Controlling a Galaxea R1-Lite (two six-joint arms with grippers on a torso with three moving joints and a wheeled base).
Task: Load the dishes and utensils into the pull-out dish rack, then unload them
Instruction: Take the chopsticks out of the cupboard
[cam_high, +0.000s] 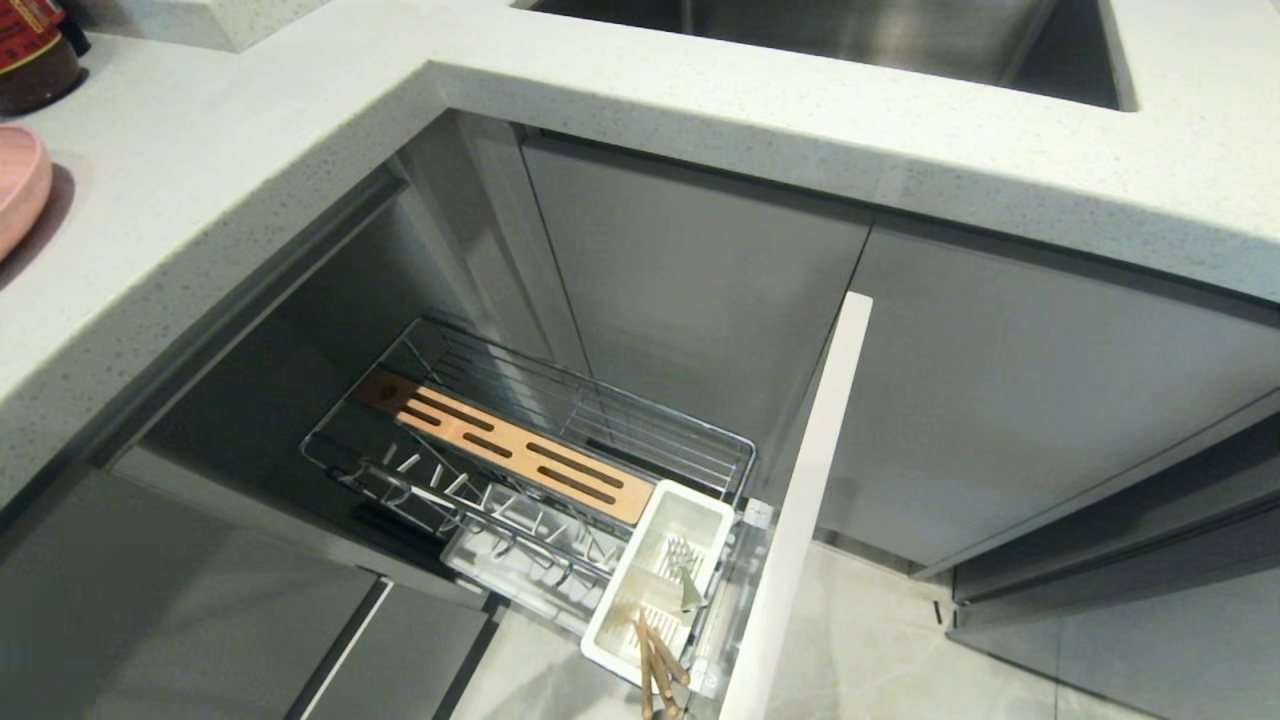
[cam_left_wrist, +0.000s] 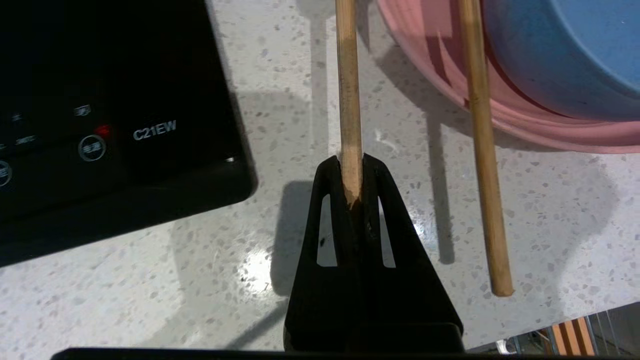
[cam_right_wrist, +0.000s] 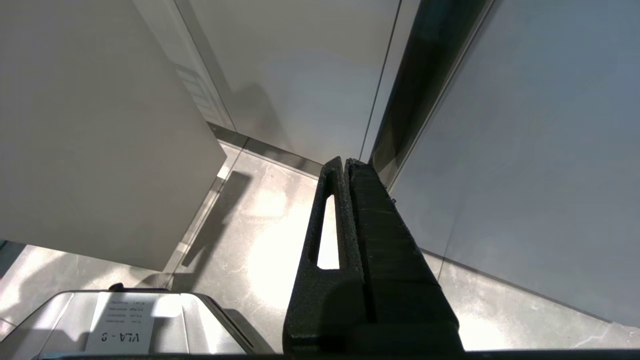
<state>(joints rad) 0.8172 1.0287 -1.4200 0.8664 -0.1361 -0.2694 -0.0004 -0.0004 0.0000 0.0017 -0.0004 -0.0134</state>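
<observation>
My left gripper (cam_left_wrist: 352, 172) pinches one chopstick (cam_left_wrist: 348, 90) by its end; the stick points straight out from my jaws. It is light, stiff and smooth, so it could swing or slip. The second chopstick (cam_left_wrist: 484, 165) lies just beside them, maybe leaning on the pink plate (cam_left_wrist: 520, 127). My right gripper (cam_right_wrist: 346, 167) is closed and empty, down low.
</observation>
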